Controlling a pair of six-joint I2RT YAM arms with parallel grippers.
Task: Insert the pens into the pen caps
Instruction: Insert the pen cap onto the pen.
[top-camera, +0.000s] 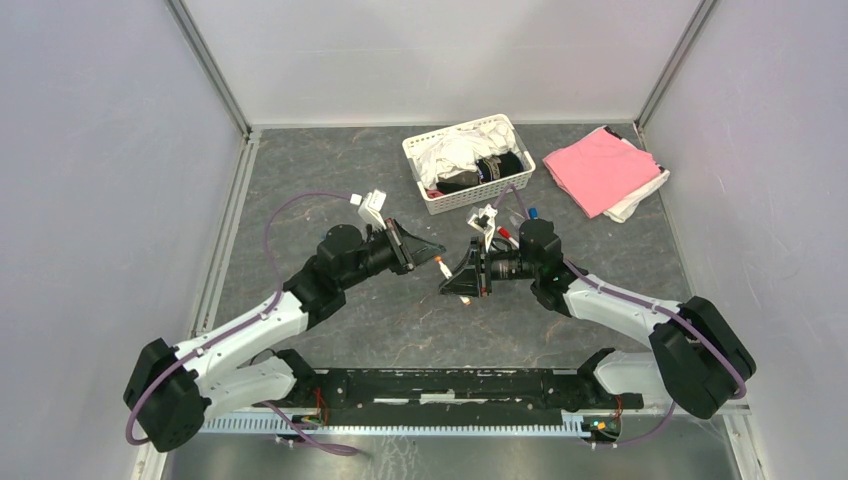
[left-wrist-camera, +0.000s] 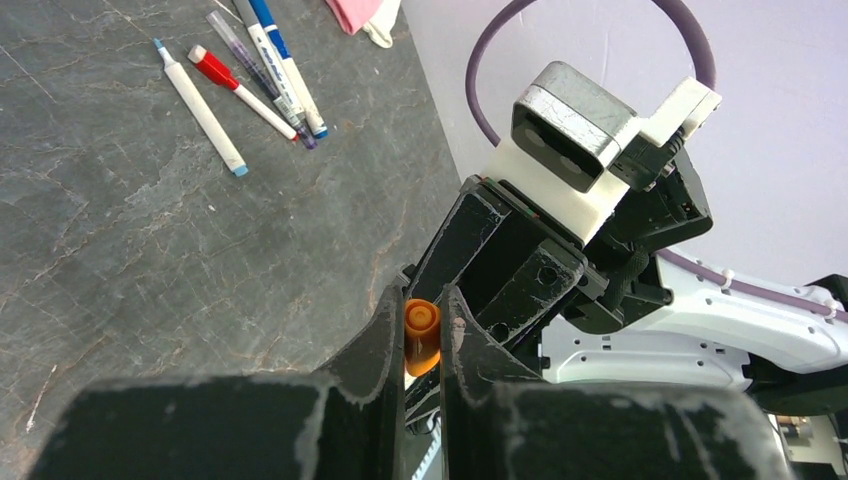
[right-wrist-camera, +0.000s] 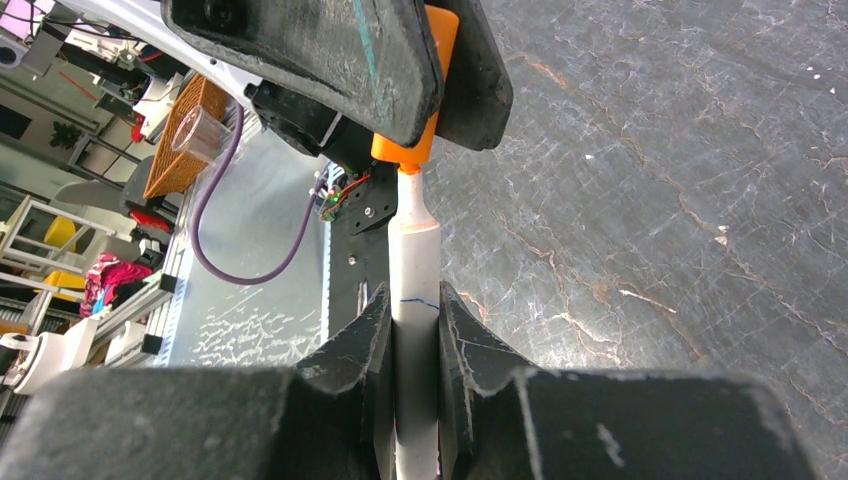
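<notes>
Grey marbled tabletop (top-camera: 330, 180), pale walls (top-camera: 430, 50), left gripper (left-wrist-camera: 421, 310) pinching cap (left-wrist-camera: 421, 342), right gripper (right-wrist-camera: 413, 305) pinching pen (right-wrist-camera: 413, 245)

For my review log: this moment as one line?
phase: insertion | left claw: shut on orange cap | right claw: shut on white pen | tip at cap mouth | spare pens on table

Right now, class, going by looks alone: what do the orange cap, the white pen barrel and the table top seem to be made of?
Orange cap: likely moulded plastic, smooth, uniform colour with a soft sheen.
White pen barrel: probably plastic, matte, slightly scuffed.
Table top: dark grey, pale veins like stone or slate, possibly a printed mat; matte.
</notes>
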